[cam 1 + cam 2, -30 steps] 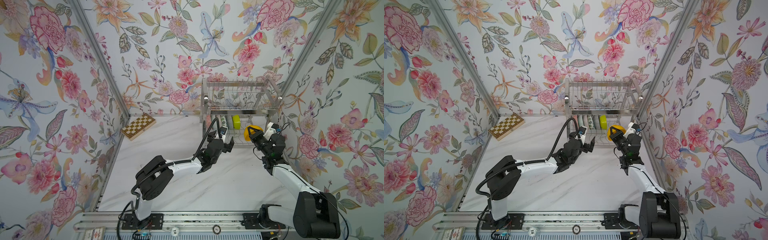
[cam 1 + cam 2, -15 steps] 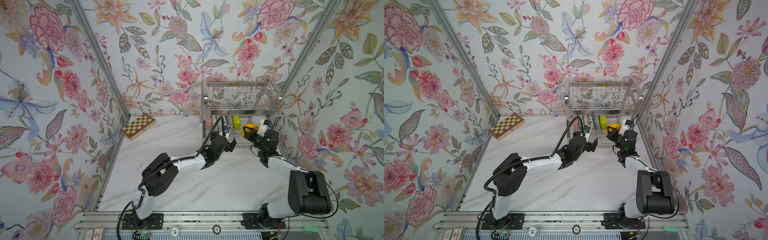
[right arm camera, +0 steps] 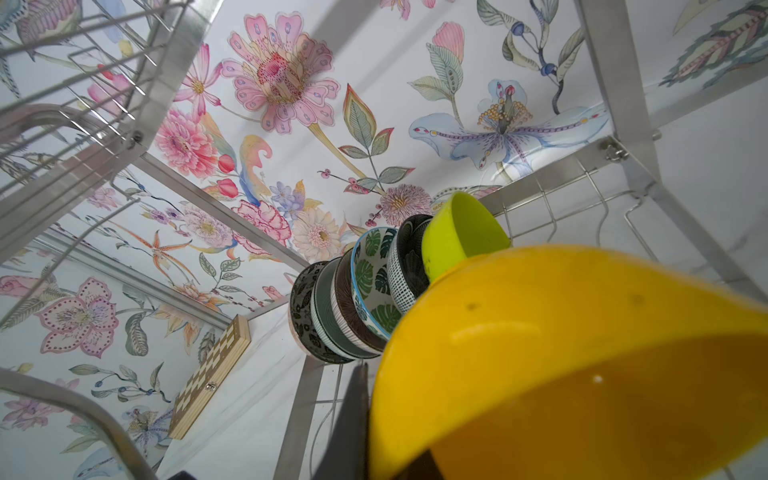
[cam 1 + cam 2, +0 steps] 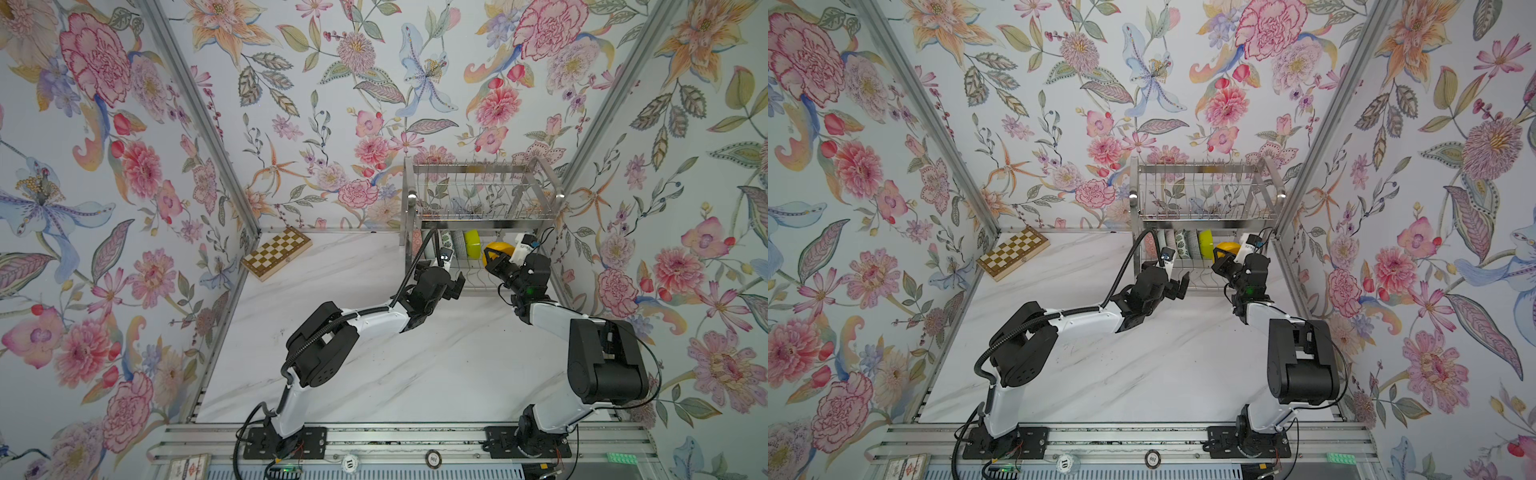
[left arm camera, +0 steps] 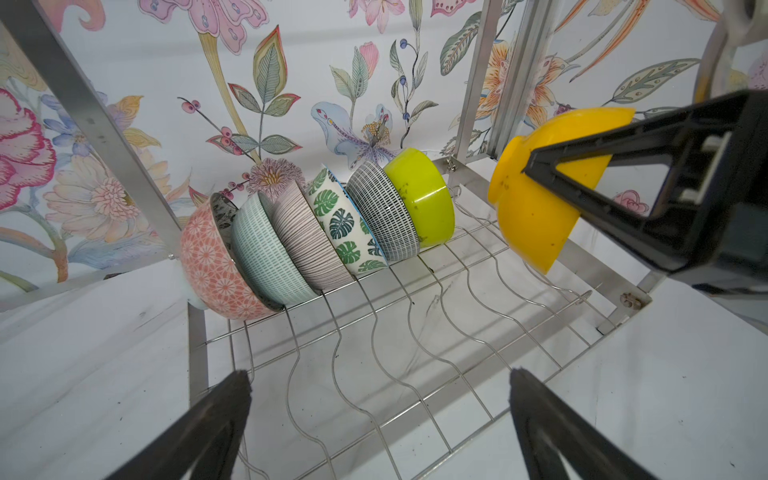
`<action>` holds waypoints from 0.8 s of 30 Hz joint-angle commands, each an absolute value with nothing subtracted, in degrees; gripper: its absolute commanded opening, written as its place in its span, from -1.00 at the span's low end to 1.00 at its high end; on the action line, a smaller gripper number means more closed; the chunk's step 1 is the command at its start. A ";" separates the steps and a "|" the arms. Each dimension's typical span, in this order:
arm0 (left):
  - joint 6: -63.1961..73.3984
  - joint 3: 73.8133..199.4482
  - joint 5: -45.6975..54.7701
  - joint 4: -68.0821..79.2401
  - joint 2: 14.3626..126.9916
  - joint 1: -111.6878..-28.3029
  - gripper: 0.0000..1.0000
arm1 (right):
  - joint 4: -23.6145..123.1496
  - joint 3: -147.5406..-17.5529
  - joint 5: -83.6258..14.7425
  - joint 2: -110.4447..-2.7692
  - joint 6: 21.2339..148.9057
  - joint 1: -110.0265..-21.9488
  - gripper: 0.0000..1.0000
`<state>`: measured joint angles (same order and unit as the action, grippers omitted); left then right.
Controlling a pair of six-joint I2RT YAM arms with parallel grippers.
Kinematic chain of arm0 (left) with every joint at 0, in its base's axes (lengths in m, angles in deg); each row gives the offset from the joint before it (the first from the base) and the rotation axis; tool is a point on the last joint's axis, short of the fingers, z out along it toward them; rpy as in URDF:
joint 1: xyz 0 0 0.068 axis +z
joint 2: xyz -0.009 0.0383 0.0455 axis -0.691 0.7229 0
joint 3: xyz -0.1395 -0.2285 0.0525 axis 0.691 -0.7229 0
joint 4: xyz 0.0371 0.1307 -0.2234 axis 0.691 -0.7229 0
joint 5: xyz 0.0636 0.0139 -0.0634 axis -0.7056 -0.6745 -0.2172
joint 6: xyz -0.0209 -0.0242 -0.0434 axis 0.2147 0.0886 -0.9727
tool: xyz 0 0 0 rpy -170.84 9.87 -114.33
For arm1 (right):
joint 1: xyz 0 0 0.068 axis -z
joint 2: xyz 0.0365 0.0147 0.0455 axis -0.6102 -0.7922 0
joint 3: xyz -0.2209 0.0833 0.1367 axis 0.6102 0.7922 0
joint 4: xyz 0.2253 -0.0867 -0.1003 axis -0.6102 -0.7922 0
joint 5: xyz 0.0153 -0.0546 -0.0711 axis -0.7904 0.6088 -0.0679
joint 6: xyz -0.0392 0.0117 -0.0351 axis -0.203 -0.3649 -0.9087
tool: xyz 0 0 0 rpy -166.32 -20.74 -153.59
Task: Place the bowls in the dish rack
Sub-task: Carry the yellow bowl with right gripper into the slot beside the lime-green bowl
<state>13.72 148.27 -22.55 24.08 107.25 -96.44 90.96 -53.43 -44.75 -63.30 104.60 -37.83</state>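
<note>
Six bowls stand on edge in a tight row on the lower shelf (image 5: 598, 268) of the dish rack (image 4: 469, 167), filling the end of the shelf nearest the chessboard (image 4: 277, 257). Counting from that end they are the coral patterned bowl (image 5: 212, 257) with a dark flowered inside, the pale mint bowl (image 5: 266, 249), the striped bowl (image 5: 307, 237), the leaf-print bowl (image 5: 343, 220), the black-and-white bowl (image 5: 382, 212) and the lime green bowl (image 5: 424, 195). Each leans against its neighbour.

The orange-yellow bowl (image 5: 528, 216) is at the rack's other end, tilted over the bare wires of the lower shelf. It is near the lime green bowl, with a clear gap between them. The right claw (image 4: 496, 262) is pressed together on this bowl's wall. One finger lies across the outside and the other is hidden inside the bowl. Whether the bowl's lower rim touches the wires cannot be told.

The left claw (image 5: 379, 374) is spread wide with nothing between its fingers. It sits at the front edge of the lower shelf, facing the row and apart from every bowl. The rack's upper tier holds no bowls. The chessboard lies on the worktop (image 4: 415, 365), well apart from the rack.
</note>
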 commanded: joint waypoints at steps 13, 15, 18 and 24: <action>9.49 150.94 -21.06 20.80 110.90 -92.16 0.98 | 98.96 -62.46 -39.22 -74.08 104.03 -38.31 -1.00; 9.49 150.85 -20.58 21.31 111.05 -92.14 0.98 | 100.54 -63.09 -38.22 -75.50 104.82 -38.31 -1.00; 9.83 151.26 -20.60 21.61 111.70 -92.13 0.98 | 101.81 -64.32 -38.19 -77.34 105.81 -38.31 -1.00; 10.79 152.23 -20.58 21.40 112.47 -91.96 0.98 | 106.82 -66.29 -40.40 -81.54 107.88 -38.05 -1.00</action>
<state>9.83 150.45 -20.82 21.06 110.57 -92.94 100.49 -63.77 -39.18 -80.09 106.70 -37.94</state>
